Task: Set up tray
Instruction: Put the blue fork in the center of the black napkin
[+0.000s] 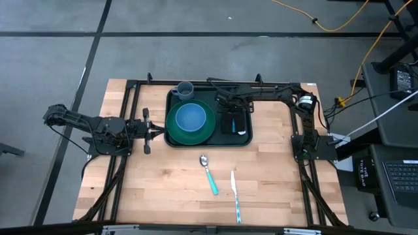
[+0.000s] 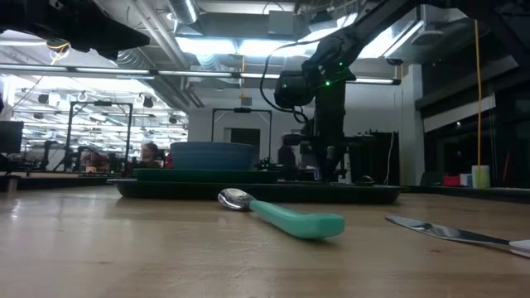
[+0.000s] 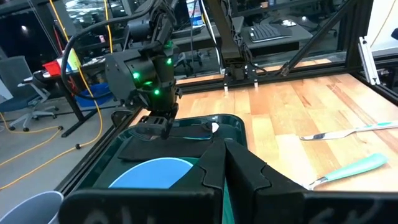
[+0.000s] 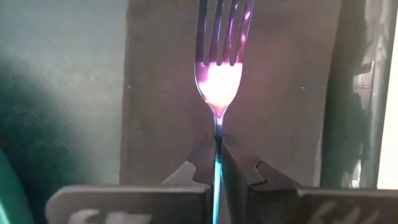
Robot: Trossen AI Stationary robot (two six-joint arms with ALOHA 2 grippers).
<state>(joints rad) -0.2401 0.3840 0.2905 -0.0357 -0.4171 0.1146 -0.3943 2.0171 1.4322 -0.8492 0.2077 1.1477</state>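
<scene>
Right gripper (image 4: 217, 163) pinches the thin handle of a fork (image 4: 219, 68), fingers closed tight on it, tines pointing away from the wrist. Fork hangs just over a small flat black napkin (image 4: 168, 93); contact between the two cannot be told. Napkin lies in the right part of the tray (image 1: 171, 98), a large dark rectangular one with a raised rim, set at the far middle of the wooden table (image 1: 274, 176). Right arm reaches in along the table's far edge, and its gripper points down over the napkin.

On the tray's left part: a round green plate (image 1: 175, 130) with a blue bowl (image 1: 191, 117) on it. Grey cup (image 1: 185, 89) stands in the tray's far left corner.

Left gripper (image 1: 155, 130) waits just outside the tray's left edge, fingers pressed together, holding nothing.

On bare table nearer the front: a spoon (image 1: 209, 173) with a teal handle, bowl end toward the tray, and right of it a knife (image 1: 235, 196), its blade toward the tray. Both apart from the tray, the spoon only just.
</scene>
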